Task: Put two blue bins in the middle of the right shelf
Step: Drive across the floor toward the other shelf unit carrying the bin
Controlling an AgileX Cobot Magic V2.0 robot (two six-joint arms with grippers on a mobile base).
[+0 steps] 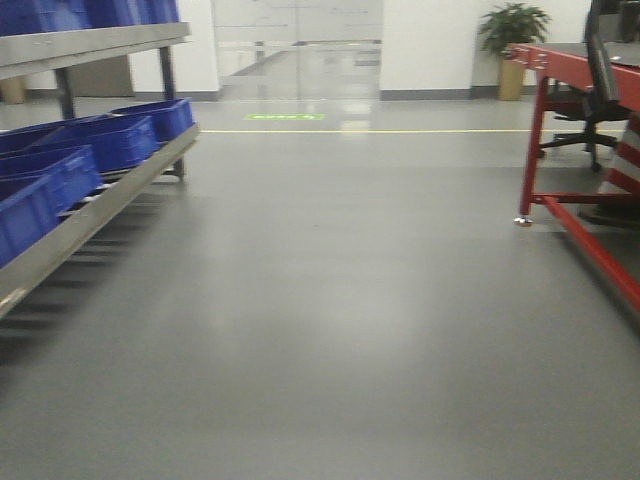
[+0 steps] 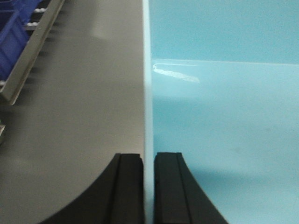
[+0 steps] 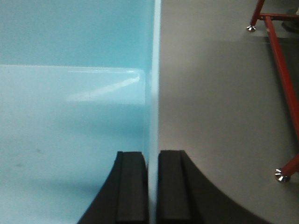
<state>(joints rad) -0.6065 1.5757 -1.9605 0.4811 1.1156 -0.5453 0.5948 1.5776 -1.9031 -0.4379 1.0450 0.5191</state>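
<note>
A pale sky-blue bin fills the right half of the left wrist view (image 2: 224, 116) and the left half of the right wrist view (image 3: 70, 116). My left gripper (image 2: 148, 156) is shut on the bin's left wall, one black finger outside and one inside. My right gripper (image 3: 153, 154) is shut on the opposite wall in the same way. The bin hangs above grey floor. I cannot tell whether it is a single bin or a nested pair. Neither the bin nor the grippers appear in the front view. The right shelf middle is out of view.
A steel rack (image 1: 90, 215) holding dark blue bins (image 1: 110, 140) runs along the left, also seen as a rack (image 2: 28, 60) beside my left arm. A red table frame (image 1: 580, 220) and office chair (image 1: 590, 100) stand at the right, with red table legs (image 3: 280, 60) near my right arm. Grey floor lies between.
</note>
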